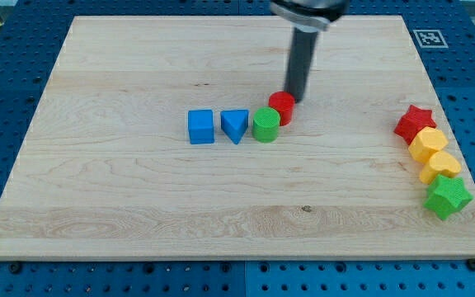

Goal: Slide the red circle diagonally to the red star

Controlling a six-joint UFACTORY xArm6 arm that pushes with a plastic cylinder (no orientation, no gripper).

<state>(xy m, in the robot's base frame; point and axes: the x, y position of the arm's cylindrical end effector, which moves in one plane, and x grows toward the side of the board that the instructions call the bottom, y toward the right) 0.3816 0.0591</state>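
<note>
The red circle sits near the board's middle, touching the green circle at its lower left. The red star lies at the view's right edge of the board, at the top of a column of blocks. My tip stands just to the right of the red circle, touching or nearly touching its upper right side. The rod rises from there to the view's top.
A blue cube and a blue triangle line up left of the green circle. Below the red star sit two yellow blocks and a green star. The wooden board ends close to these.
</note>
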